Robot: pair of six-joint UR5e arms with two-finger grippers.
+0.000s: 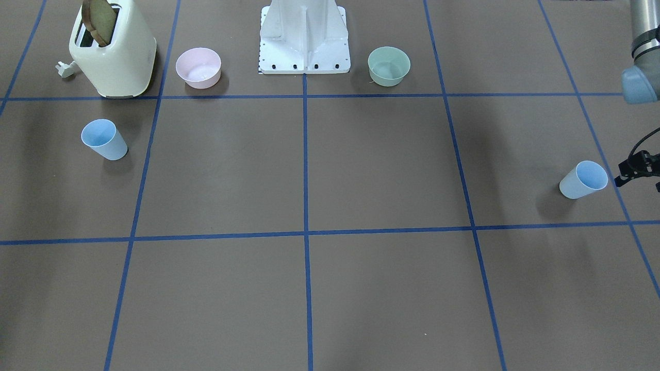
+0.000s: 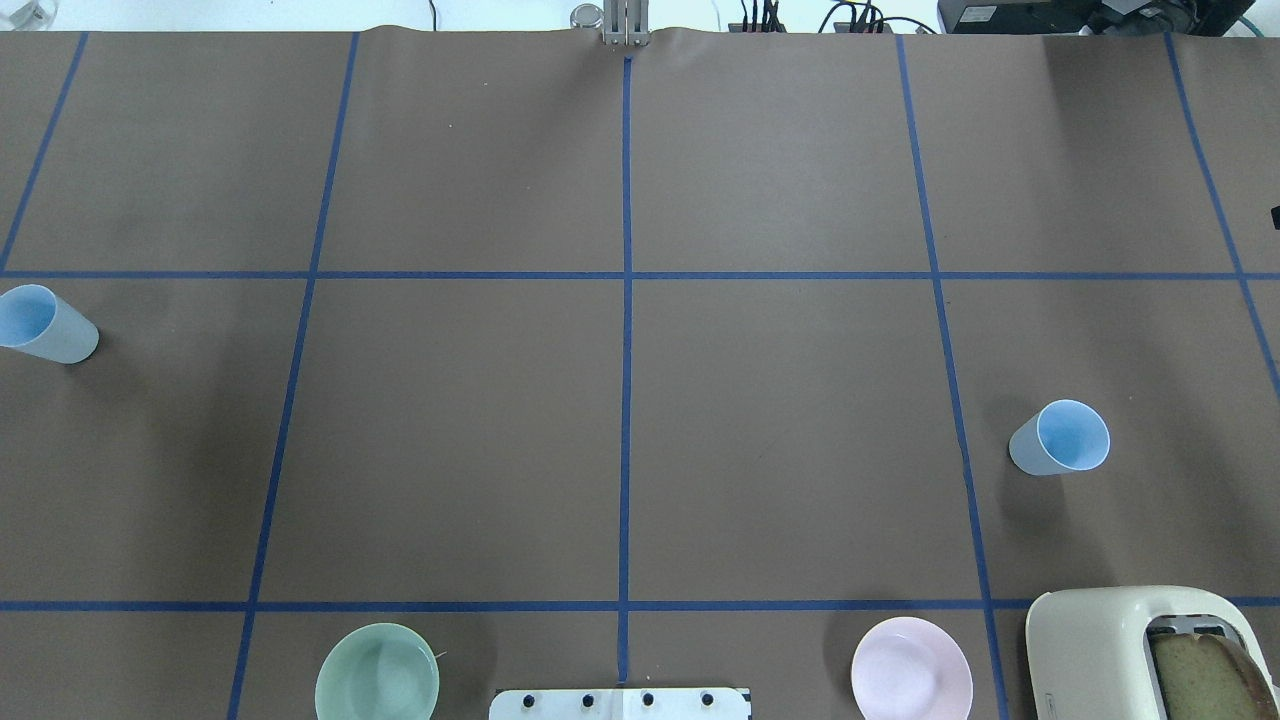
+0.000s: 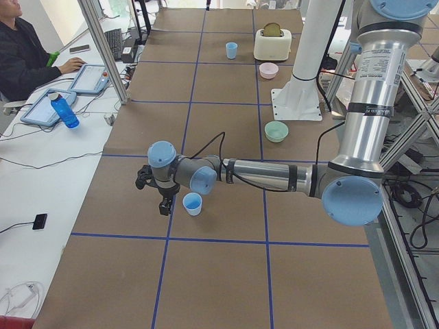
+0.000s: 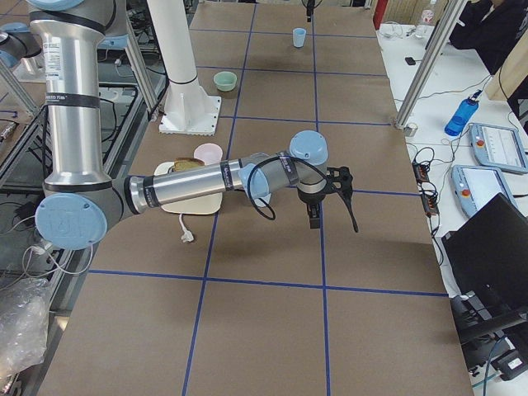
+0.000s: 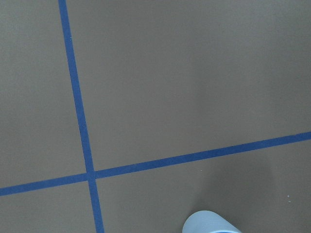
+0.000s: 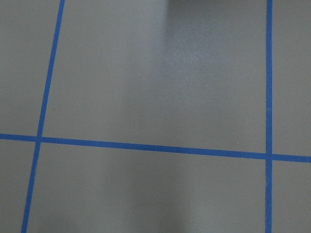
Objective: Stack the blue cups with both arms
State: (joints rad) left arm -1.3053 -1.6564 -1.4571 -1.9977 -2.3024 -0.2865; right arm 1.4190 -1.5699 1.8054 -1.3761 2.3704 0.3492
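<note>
Since the two blue cups stand upright and well apart, one [image 1: 582, 180] just beside the left gripper [image 3: 156, 192], the other [image 1: 104, 139] near the toaster [image 1: 116, 62], each arm evidently fetches its own (neither is held). For both the left and right gripper [image 4: 313, 208], the jaws are wide open.

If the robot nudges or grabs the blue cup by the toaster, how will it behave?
Probably light: the blue cup looks thin-walled and empty. Standing on its narrower base, it may tip if pushed near the rim. Its thin wall could flex under a squeeze.
</note>
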